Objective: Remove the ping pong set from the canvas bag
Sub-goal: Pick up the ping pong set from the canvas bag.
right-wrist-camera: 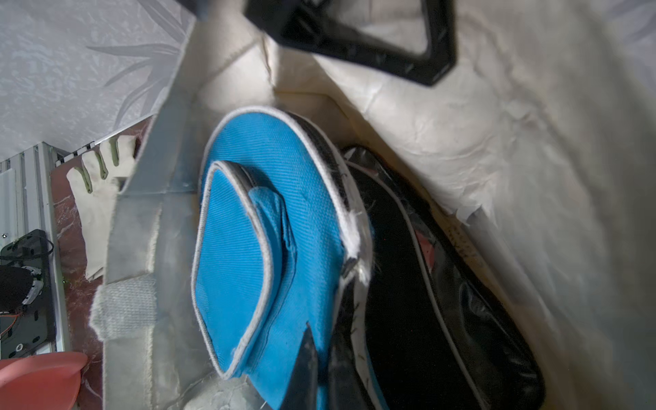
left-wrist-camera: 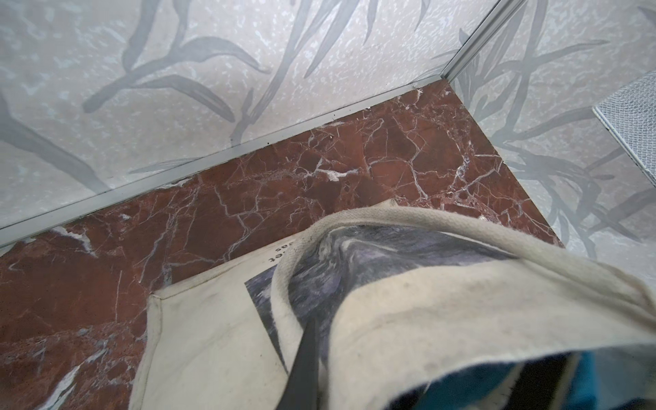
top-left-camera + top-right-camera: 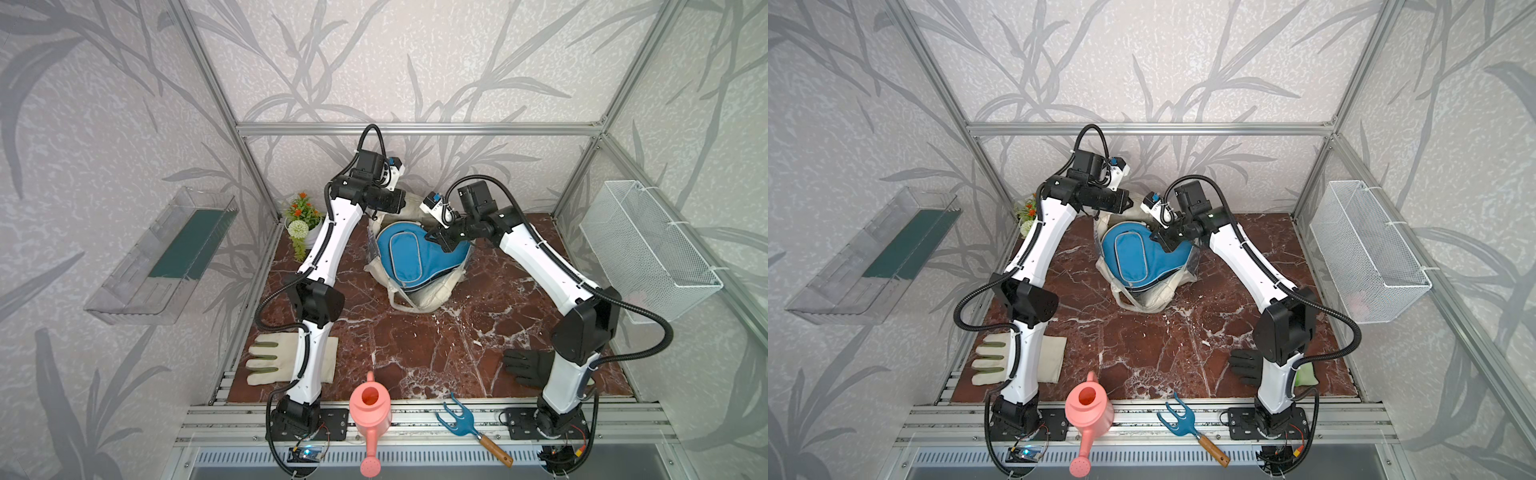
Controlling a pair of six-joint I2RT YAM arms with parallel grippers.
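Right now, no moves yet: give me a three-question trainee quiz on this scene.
1. True or false: the blue paddle case lies fully outside the canvas bag.
2. The right hand is shut on: A) the pink watering can, B) the blue paddle case, C) the blue rake.
3. Fill in: in the right wrist view, a ___ case lies next to the blue one inside the bag.

Key
1. False: it sits in the bag's open mouth.
2. B
3. Black: the black case.
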